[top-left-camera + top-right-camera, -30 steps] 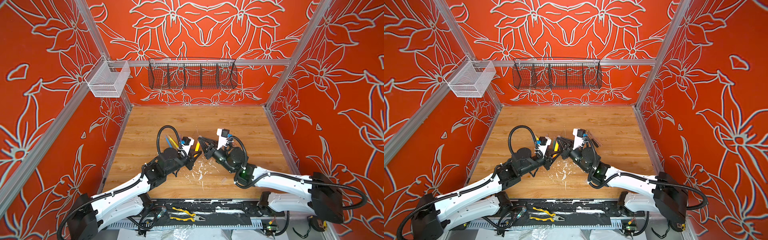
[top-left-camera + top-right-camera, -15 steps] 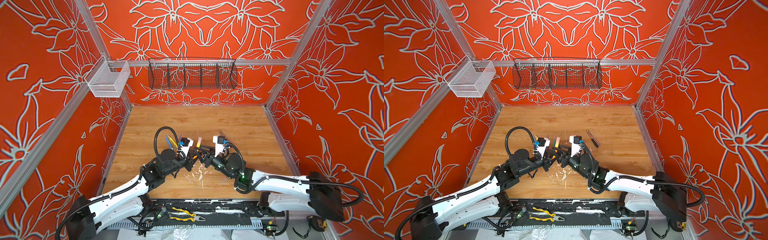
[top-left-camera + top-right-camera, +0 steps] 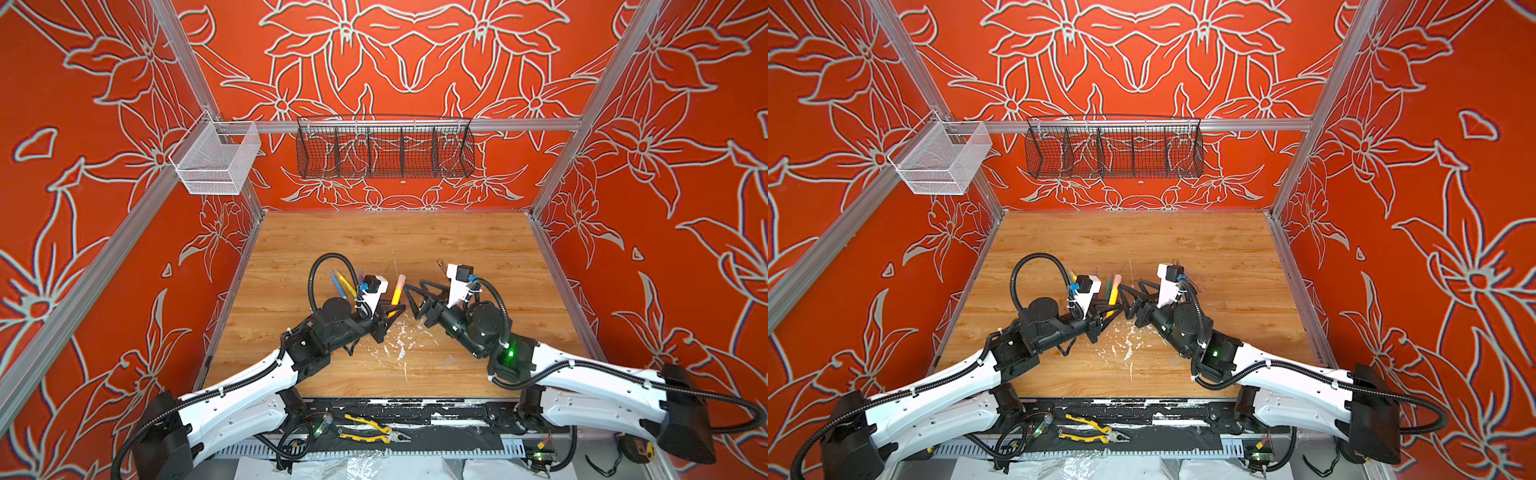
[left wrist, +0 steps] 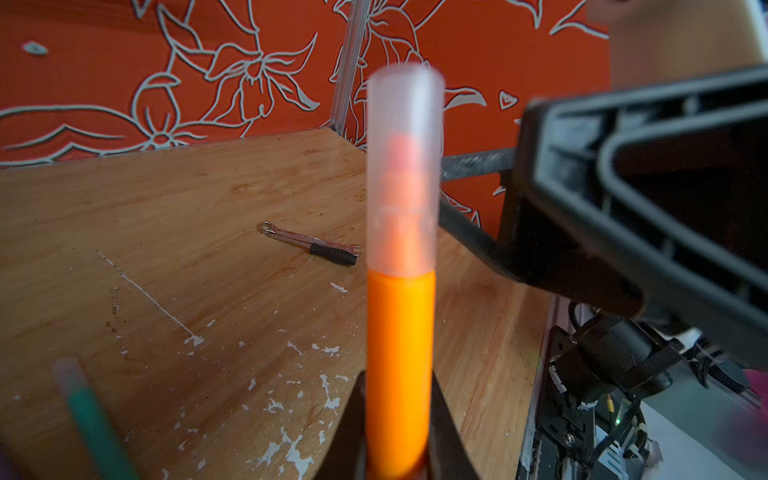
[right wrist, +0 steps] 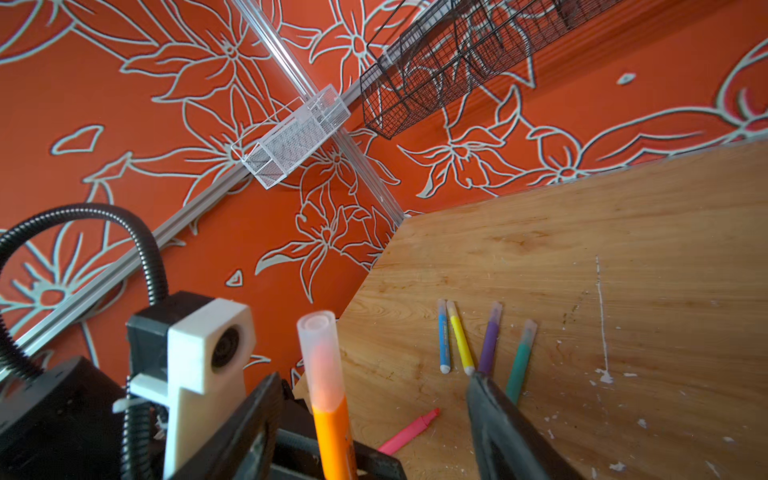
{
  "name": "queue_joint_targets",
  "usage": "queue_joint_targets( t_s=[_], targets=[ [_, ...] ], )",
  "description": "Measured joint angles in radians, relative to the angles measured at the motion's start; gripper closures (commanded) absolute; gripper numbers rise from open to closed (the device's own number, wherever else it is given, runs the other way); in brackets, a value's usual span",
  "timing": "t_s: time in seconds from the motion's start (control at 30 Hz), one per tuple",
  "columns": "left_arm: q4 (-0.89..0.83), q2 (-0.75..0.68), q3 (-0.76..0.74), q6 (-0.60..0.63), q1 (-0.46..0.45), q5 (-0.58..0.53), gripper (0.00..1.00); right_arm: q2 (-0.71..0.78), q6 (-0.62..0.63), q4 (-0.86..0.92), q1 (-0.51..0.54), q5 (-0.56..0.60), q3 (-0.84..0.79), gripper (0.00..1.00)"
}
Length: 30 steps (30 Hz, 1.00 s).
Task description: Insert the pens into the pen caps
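Grip: left gripper (image 3: pixel 394 310) clamped on orange pen (image 4: pixel 401 365), raised off table (image 3: pixel 374 241) | pen cap (image 4: pixel 403 174) sits over its tip | right gripper (image 3: pixel 412 300) jaws apart, just beside cap | risk: cap maybe half-seated, could drop off on set-down, or open jaw clips it

A dark-handled metal tool (image 4: pixel 311 243) lies on the wooden table (image 3: pixel 395 237), yellow-handled pliers (image 3: pixel 374 430) beyond its near edge.
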<state>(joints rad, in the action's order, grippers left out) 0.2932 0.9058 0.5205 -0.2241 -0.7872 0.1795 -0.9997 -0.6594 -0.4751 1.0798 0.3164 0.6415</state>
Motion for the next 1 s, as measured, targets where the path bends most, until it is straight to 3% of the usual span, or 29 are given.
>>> queue_joint_targets(
  t_s=[0.27,0.6,0.87,1.0],
  targets=[
    [-0.002,0.008,0.006,0.006,0.0,0.002,1.0,-0.048,0.015,0.111,-0.007,0.029,0.157,0.28],
    [-0.002,0.008,0.007,0.012,0.0,0.002,1.0,-0.145,0.008,0.167,-0.026,0.034,0.212,0.57],
    [-0.014,0.009,0.007,0.012,0.0,0.003,1.0,-0.171,0.002,0.176,-0.027,0.014,0.217,0.62],
    [-0.014,0.009,0.007,0.012,0.0,0.002,1.0,-0.18,0.004,0.183,-0.027,-0.003,0.23,0.71]
  ],
)
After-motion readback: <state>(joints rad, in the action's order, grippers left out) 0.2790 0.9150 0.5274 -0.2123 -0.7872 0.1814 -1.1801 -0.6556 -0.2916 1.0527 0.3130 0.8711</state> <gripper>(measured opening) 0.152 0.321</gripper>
